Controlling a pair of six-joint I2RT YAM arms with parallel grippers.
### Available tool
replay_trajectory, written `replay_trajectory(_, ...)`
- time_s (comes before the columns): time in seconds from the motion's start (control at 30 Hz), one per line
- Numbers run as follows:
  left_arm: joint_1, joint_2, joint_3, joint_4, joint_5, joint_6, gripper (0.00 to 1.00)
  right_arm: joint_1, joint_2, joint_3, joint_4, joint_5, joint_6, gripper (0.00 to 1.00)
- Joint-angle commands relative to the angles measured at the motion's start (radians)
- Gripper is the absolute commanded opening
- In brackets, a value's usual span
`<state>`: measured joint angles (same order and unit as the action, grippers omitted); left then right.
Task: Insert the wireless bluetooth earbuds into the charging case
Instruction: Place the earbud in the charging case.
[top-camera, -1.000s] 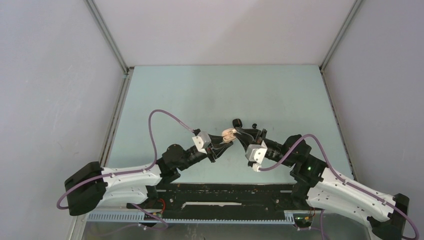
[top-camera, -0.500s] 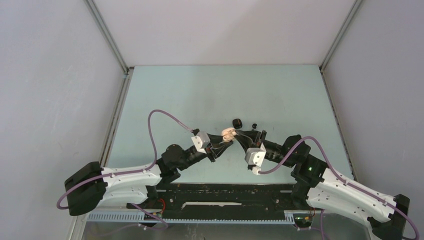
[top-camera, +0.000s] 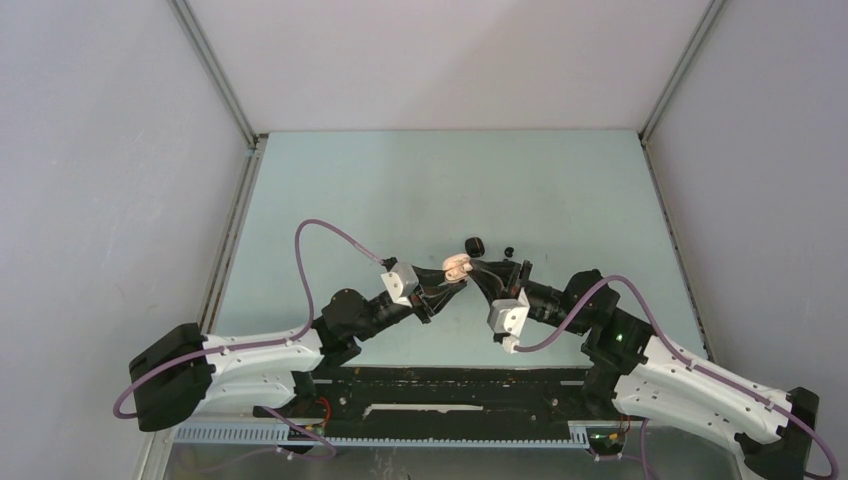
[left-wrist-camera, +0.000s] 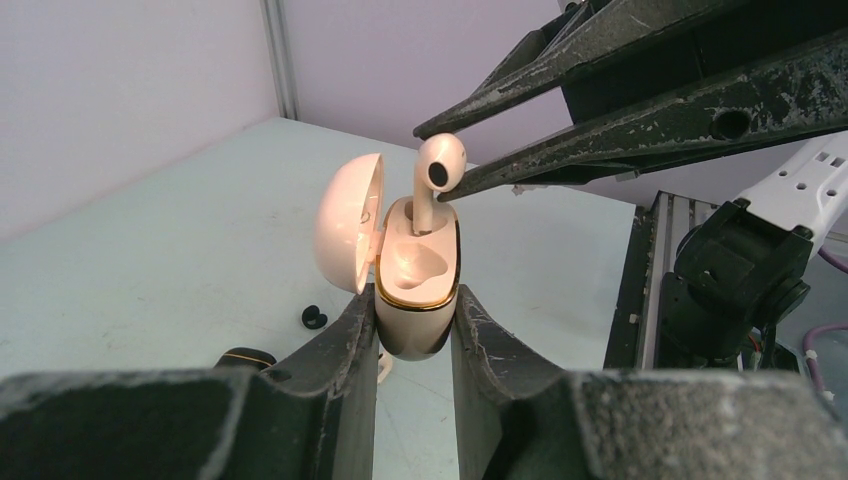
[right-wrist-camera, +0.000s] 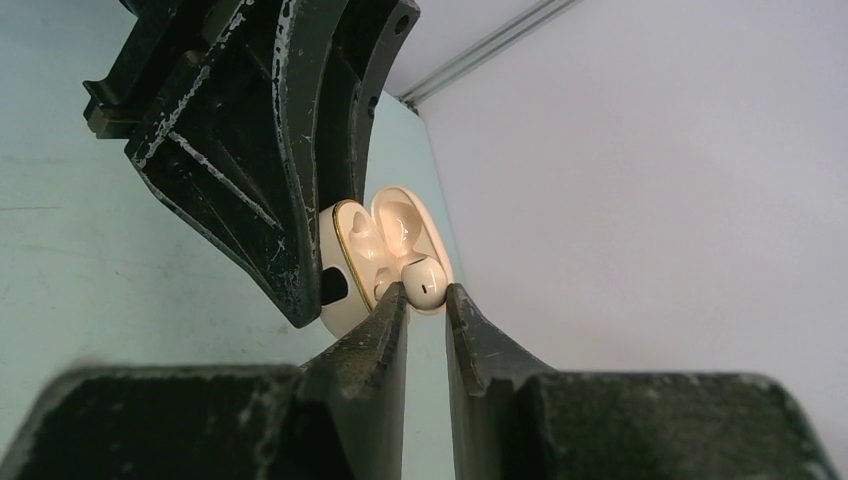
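Note:
A cream charging case (left-wrist-camera: 415, 300) with a gold rim sits upright between my left gripper's (left-wrist-camera: 415, 312) fingers, which are shut on its sides; its lid (left-wrist-camera: 345, 235) hangs open to the left. A white earbud (left-wrist-camera: 438, 170) stands with its stem in the case's far socket, and the near socket is bare. My right gripper (right-wrist-camera: 425, 290) is shut on the earbud's (right-wrist-camera: 424, 278) head, reaching in from the right. From above, both grippers meet over the case (top-camera: 457, 267) at the table's middle. A tiny black earbud (left-wrist-camera: 314, 317) lies on the table.
A rounded black case (top-camera: 474, 245) and the small black earbud (top-camera: 508, 250) lie just behind the grippers. A small white piece (left-wrist-camera: 383, 368) shows on the table under the held case. Grey walls enclose the pale green table (top-camera: 400, 190).
The right wrist has barely moved, with the earbud still in its fingers. The left gripper and case have barely moved.

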<state>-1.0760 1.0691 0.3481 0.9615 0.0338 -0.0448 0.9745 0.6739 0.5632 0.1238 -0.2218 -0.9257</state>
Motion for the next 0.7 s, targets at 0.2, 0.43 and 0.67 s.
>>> replay_trajectory(0.2, -0.004, -0.001, 0.000, 0.057, 0.006, 0.004, 0.00, 0.009, -0.013, 0.016, -0.030, 0.005, -0.084, 0.00)
replay_trajectory(0.43, -0.004, 0.006, 0.000, 0.057, 0.003, 0.008, 0.00, 0.009, -0.010, 0.051, -0.104, 0.007, -0.122, 0.00)
replay_trajectory(0.67, -0.004, 0.006, -0.004, 0.046, 0.000, 0.012, 0.00, 0.010, -0.006, 0.080, -0.119, 0.012, -0.138, 0.00)
